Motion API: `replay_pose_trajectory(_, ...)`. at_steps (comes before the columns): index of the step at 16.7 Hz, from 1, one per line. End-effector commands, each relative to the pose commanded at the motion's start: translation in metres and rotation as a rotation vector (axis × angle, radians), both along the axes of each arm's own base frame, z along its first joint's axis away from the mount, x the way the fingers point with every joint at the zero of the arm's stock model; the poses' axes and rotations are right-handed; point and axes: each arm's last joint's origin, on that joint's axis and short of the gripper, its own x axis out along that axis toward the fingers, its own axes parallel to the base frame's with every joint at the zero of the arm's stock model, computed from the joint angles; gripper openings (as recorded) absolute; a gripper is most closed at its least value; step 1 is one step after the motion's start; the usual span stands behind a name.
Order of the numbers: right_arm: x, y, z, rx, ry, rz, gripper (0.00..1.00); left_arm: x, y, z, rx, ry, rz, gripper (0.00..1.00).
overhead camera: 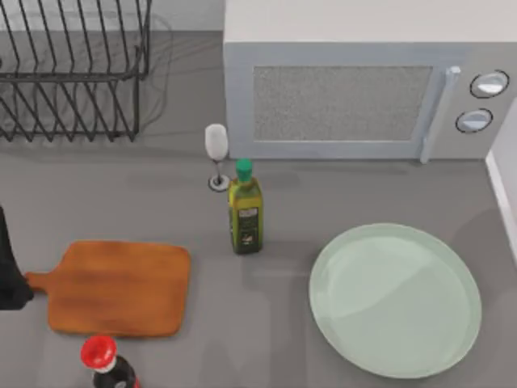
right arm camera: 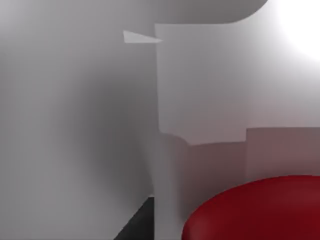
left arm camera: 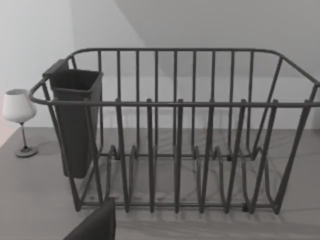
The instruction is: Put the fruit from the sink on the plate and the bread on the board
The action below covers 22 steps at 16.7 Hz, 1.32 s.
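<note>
the microwave [overhead camera: 363,89] stands at the back, the dish rack [overhead camera: 73,73] at back left. the plate [overhead camera: 396,299] lies bare at front right, the board [overhead camera: 117,287] bare at front left. the left arm [overhead camera: 10,271] sits at the left edge. the fruit [right arm camera: 255,210] lies close under the right wrist camera against pale walls; how the jaws stand, i cannot tell.

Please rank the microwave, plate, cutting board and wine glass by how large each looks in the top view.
1. Microwave
2. Plate
3. Cutting board
4. Wine glass
</note>
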Motion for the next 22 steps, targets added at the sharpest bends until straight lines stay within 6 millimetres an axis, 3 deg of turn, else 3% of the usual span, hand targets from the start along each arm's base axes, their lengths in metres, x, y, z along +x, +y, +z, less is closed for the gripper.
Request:
replay_pose_trajectory(2, 0.000, 0.000, 0.000, 0.000, 0.000, 0.000, 0.00, 0.000, 0.000, 0.000, 0.000, 0.000, 0.000, 1.00)
replay_pose_trajectory(9, 0.000, 0.000, 0.000, 0.000, 0.000, 0.000, 0.00, 0.000, 0.000, 0.000, 0.000, 0.000, 0.000, 1.00)
replay_pose_trajectory(10, 0.007, -0.001, 0.029, -0.001, -0.053, -0.006, 0.00, 0.000, 0.000, 0.000, 0.000, 0.000, 0.000, 1.00)
replay_pose_trajectory(13, 0.010, -0.002, 0.043, -0.004, -0.064, -0.006, 0.00, 0.000, 0.000, 0.000, 0.000, 0.000, 0.000, 1.00)
replay_pose_trajectory(20, 0.007, -0.001, 0.121, 0.001, -0.046, -0.006, 0.00, 0.000, 0.000, 0.000, 0.000, 0.000, 0.000, 1.00)
replay_pose_trajectory(22, 0.007, -0.001, 0.129, -0.001, -0.053, -0.006, 0.00, 0.000, 0.000, 0.000, 0.000, 0.000, 0.000, 1.00)
